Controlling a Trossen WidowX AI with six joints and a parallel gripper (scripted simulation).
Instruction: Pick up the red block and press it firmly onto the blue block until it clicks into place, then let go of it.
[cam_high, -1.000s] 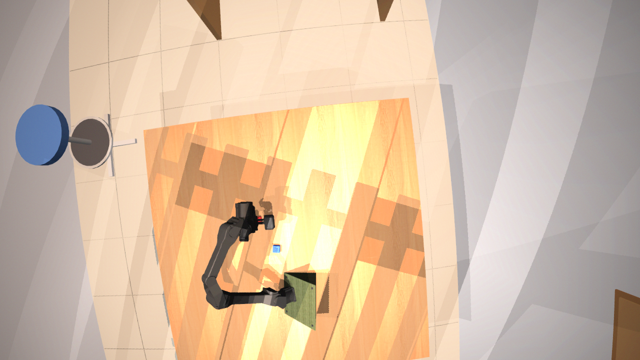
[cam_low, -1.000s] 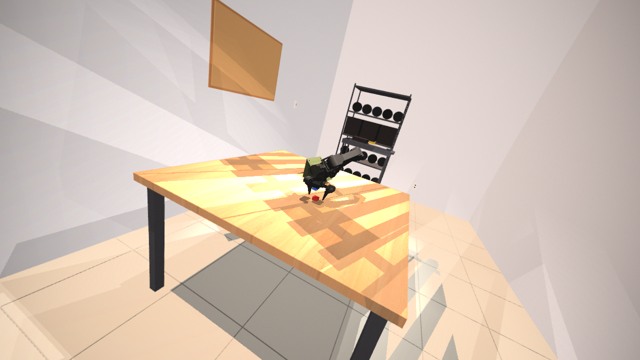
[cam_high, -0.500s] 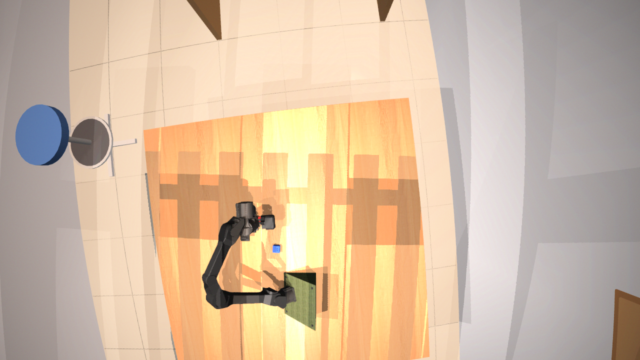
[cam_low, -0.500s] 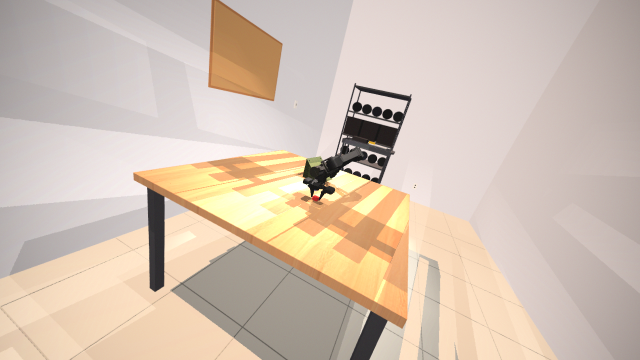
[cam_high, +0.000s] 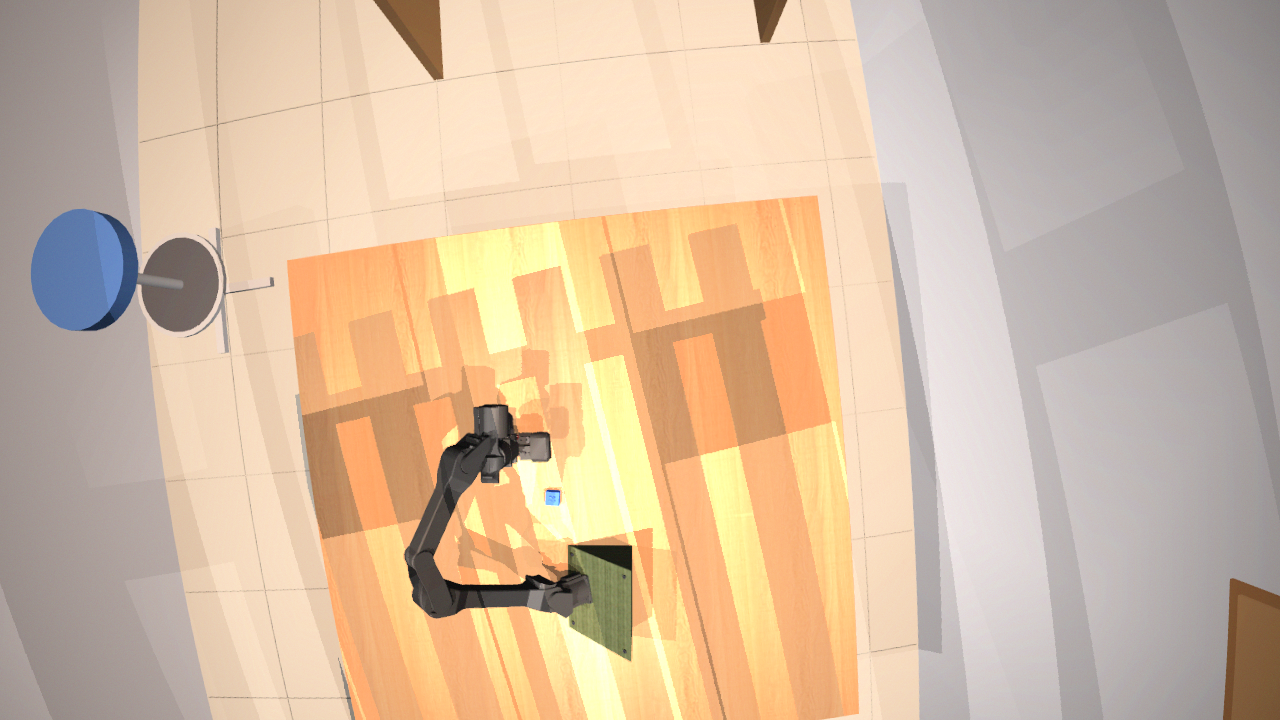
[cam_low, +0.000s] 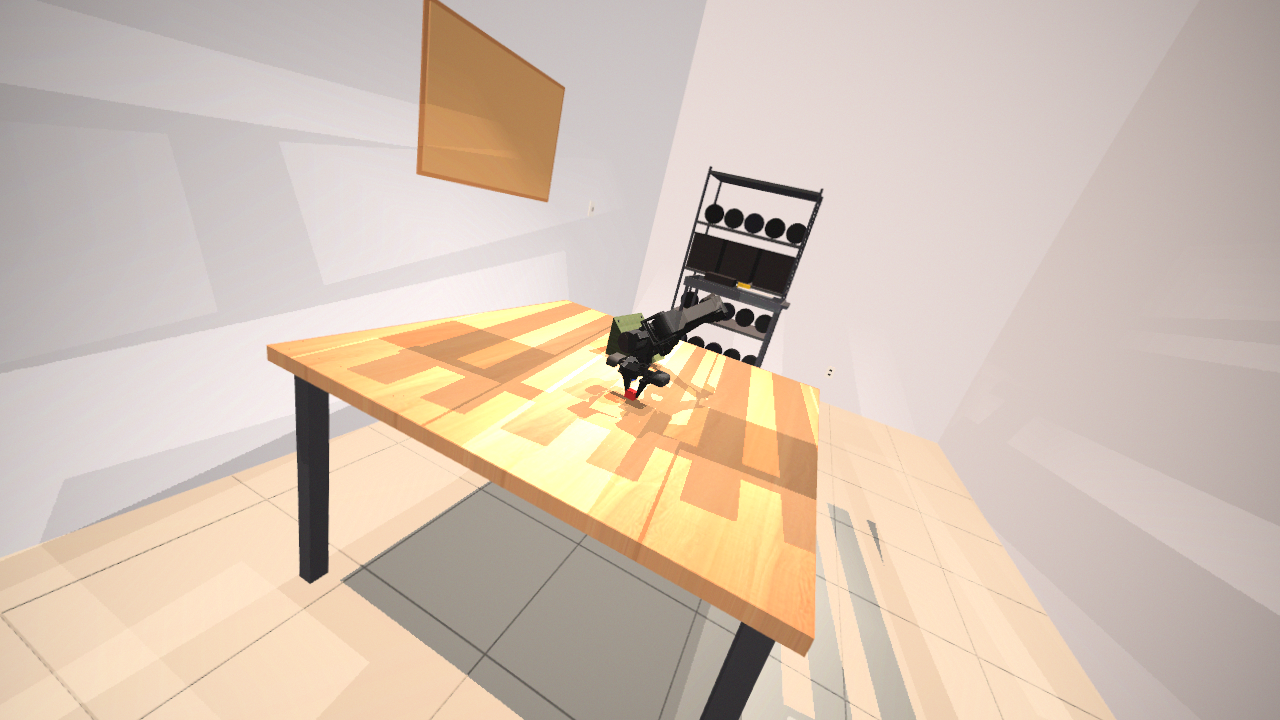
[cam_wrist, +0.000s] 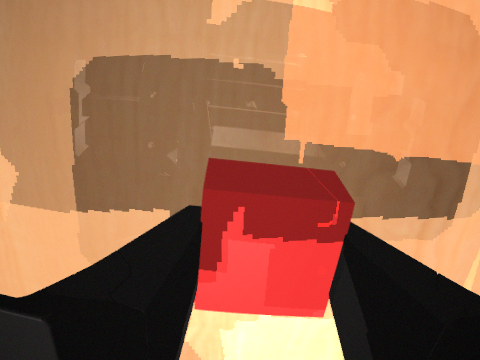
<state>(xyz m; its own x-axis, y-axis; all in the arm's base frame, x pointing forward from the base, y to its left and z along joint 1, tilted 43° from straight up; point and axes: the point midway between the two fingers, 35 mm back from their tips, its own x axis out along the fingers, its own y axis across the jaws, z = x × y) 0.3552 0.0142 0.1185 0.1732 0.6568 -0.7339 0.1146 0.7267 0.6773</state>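
Two black fingers of the gripper (cam_high: 519, 445) (cam_low: 631, 392) (cam_wrist: 270, 260) clamp the red block (cam_low: 631, 394) (cam_wrist: 272, 240), lower centre of the wrist view; it looks light and rigid, best gripped by opposite sides.

Harsh, bright light bleaches strips of the wooden tabletop (cam_high: 742, 510) (cam_low: 537, 447) (cam_wrist: 40, 150) pale yellow in all 3 views, between hard-edged brown shadows; the walls carry soft grey bands, straight lines bow near the top view's edges, and jagged shadow borders mark the wrist close-up
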